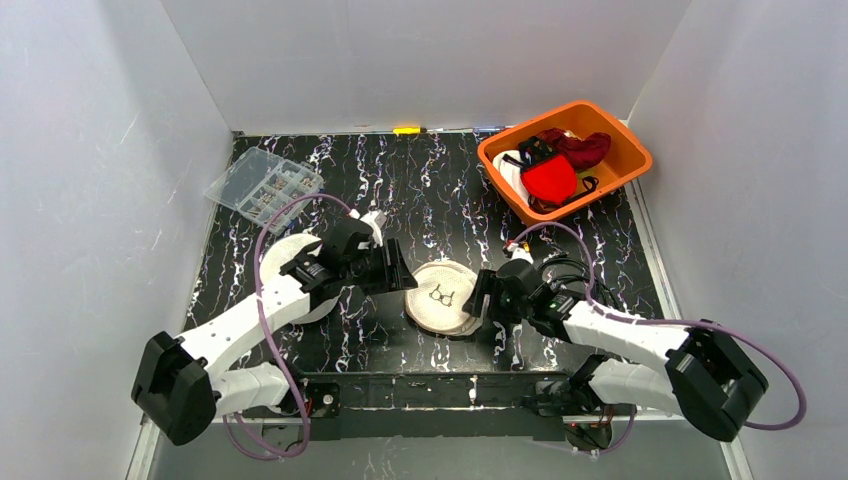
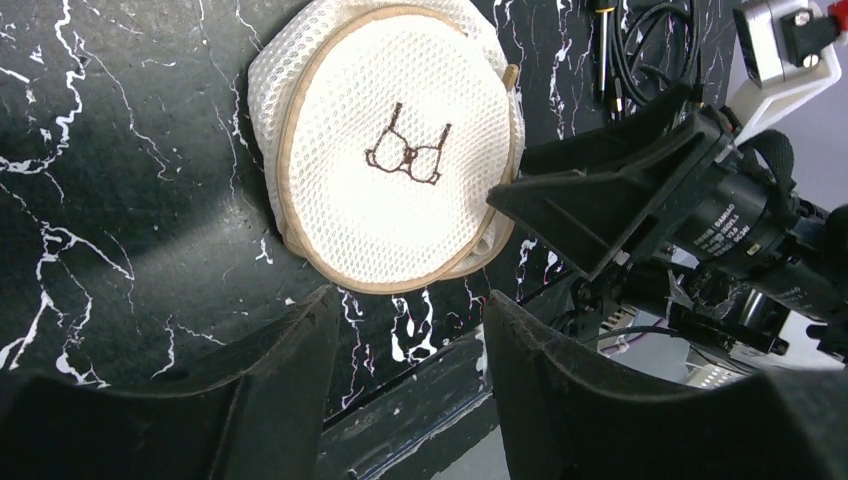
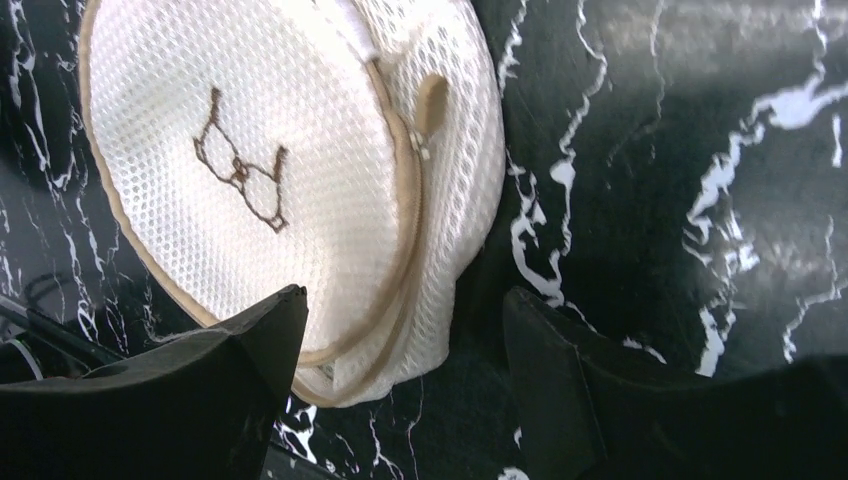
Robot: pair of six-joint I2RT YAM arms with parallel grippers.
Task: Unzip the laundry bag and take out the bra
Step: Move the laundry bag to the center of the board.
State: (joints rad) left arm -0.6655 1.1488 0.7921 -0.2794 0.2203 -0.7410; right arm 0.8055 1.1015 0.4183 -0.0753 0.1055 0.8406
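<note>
The round white mesh laundry bag (image 1: pixel 442 297) with tan trim and a stitched bra mark lies on the black marbled table between my two grippers. It also shows in the left wrist view (image 2: pixel 395 150) and the right wrist view (image 3: pixel 250 170). Its zipper (image 3: pixel 410 220) runs along the side wall and looks shut, with the tan pull tab (image 3: pixel 430 100) at its far end. My left gripper (image 1: pixel 400 272) (image 2: pixel 410 300) is open and empty just left of the bag. My right gripper (image 1: pixel 483 297) (image 3: pixel 405 300) is open, its jaws on either side of the bag's near edge. The bra is hidden.
An orange bin (image 1: pixel 632 160) at the back right holds red, dark and white garments. A clear plastic box (image 1: pixel 263 185) sits at the back left. A white round item (image 1: pixel 280 262) lies under my left arm. White walls enclose the table.
</note>
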